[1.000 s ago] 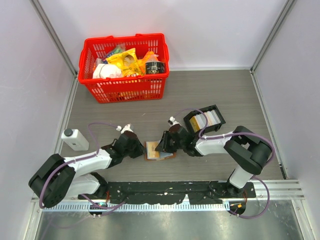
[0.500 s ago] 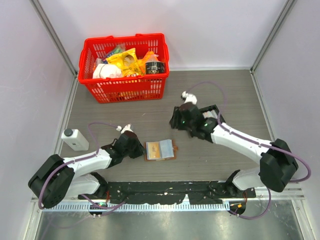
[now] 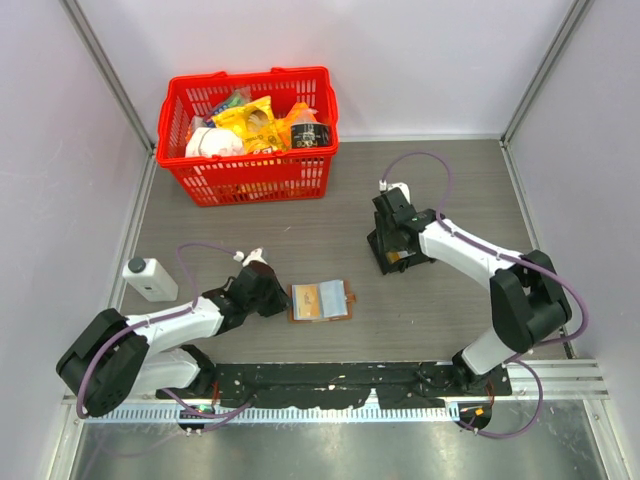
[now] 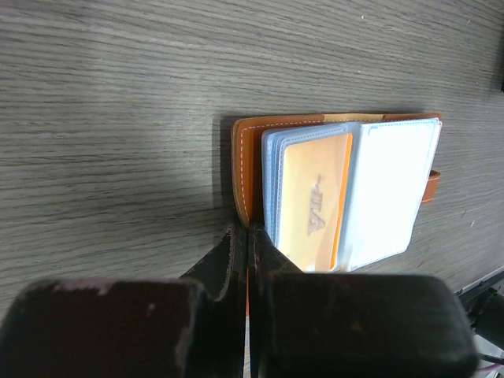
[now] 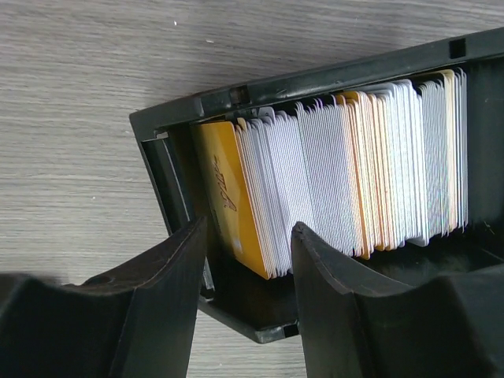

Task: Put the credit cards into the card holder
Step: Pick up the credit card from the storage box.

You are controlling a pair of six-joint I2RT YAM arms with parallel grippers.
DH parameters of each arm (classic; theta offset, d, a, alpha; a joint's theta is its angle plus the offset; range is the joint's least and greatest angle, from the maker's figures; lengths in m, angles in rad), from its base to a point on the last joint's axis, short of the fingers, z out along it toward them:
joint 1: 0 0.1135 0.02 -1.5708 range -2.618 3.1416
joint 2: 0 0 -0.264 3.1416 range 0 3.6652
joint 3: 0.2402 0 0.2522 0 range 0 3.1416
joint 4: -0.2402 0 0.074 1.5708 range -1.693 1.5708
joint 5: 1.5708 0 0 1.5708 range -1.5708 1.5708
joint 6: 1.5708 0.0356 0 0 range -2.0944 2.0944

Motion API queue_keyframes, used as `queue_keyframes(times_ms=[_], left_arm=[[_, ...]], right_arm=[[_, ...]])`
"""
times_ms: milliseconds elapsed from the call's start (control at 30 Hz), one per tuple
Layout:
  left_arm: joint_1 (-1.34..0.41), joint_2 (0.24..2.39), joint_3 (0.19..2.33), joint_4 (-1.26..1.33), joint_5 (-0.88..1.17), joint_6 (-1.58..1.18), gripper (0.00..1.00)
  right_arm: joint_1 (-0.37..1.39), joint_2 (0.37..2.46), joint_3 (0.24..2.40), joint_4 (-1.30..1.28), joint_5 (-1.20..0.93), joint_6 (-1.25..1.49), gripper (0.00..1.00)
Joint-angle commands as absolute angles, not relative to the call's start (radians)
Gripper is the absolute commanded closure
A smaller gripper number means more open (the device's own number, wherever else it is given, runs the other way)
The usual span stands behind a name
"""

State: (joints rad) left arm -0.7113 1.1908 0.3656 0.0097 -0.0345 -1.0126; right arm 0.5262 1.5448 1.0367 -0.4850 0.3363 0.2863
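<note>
Right hand (image 5: 244,311) has left the card holder (image 3: 320,300) and now sits over the black box (image 5: 315,87) up and right of it, jaws apart astride the front yellow card (image 5: 224,197). Left hand (image 4: 244,315) unchanged, clamped shut on the holder's near left edge. Holder lies open on the grey wood-grain counter (image 3: 450,310): brown leather, a yellow card (image 4: 315,197) in clear sleeves. Box hidden under the arm from above; in the wrist view its ribbed card stack (image 5: 378,165) is whole, only the box is cut off at right.

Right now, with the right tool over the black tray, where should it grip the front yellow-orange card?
Grip the yellow-orange card by its exposed top edge, coming straight down from above. It stands on edge at the end of the packed stack in the black tray, so only that edge is free. The open right tool already straddles it.
</note>
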Motion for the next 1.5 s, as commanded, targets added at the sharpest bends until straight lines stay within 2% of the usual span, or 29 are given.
queue_keyframes(times_ms=[0, 500, 567, 633, 667, 767, 1067, 1100, 1167, 1467], left_arm=[[-0.713, 1.201, 0.37, -0.06, -0.04, -0.98, 1.0], [-0.713, 1.223, 0.37, -0.044, -0.025, -0.979, 1.0], [-0.713, 1.221, 0.367, -0.051, -0.028, -0.977, 1.0], [-0.715, 1.216, 0.364, -0.052, -0.031, -0.977, 1.0], [-0.713, 1.216, 0.362, -0.052, -0.031, -0.977, 1.0], [-0.715, 1.219, 0.36, -0.051, -0.032, -0.974, 1.0], [-0.713, 1.224, 0.362, -0.051, -0.026, -0.976, 1.0], [-0.713, 1.224, 0.362, -0.051, -0.028, -0.976, 1.0], [-0.713, 1.223, 0.362, -0.051, -0.028, -0.976, 1.0], [-0.713, 1.235, 0.371, -0.046, -0.021, -0.976, 1.0]], right_arm=[[0.528, 1.575, 1.107, -0.515, 0.383, 0.238, 0.48], [0.626, 1.772, 1.134, -0.571, 0.627, 0.241, 0.47], [0.64, 1.769, 1.14, -0.586, 0.673, 0.259, 0.5], [0.647, 1.741, 1.134, -0.584, 0.699, 0.259, 0.58], [0.647, 1.73, 1.132, -0.584, 0.706, 0.259, 0.66], [0.647, 1.697, 1.132, -0.578, 0.718, 0.249, 0.73], [0.649, 1.668, 1.123, -0.563, 0.695, 0.244, 0.82], [0.649, 1.661, 1.123, -0.563, 0.695, 0.245, 0.87], [0.656, 1.637, 1.115, -0.552, 0.692, 0.241, 0.89], [0.657, 1.612, 1.075, -0.531, 0.562, 0.245, 0.97]])
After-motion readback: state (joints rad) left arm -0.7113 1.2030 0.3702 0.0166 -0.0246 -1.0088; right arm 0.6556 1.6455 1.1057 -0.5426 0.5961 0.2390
